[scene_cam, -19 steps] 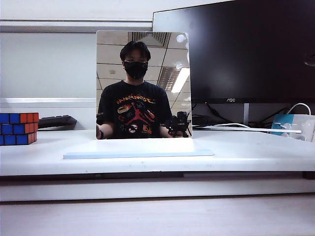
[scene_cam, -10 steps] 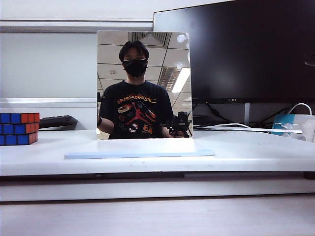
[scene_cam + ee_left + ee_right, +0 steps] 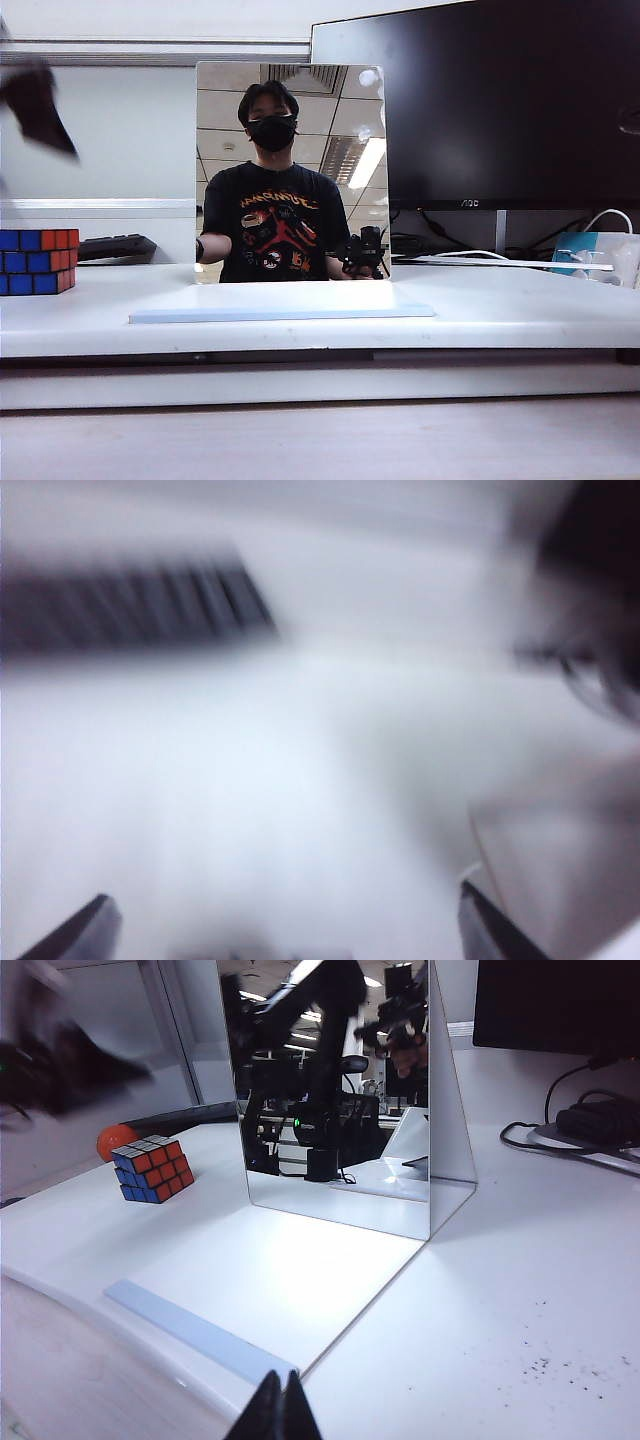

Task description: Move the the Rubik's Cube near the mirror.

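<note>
Exterior view: the Rubik's Cube (image 3: 38,262) sits far left on the white tabletop (image 3: 500,310), well apart from the glossy square mirror (image 3: 290,170); a black monitor (image 3: 500,100) stands behind.

Left wrist view: blurred left hand (image 3: 280,935), fingers wide.

Right wrist view: right hand (image 3: 282,1400), fingertips together, empty.

An office: a black AOC monitor (image 3: 510,105) and keyboard (image 3: 115,247) on a white desk (image 3: 500,310), ceiling panels reflected in the mirror (image 3: 290,170).
</note>
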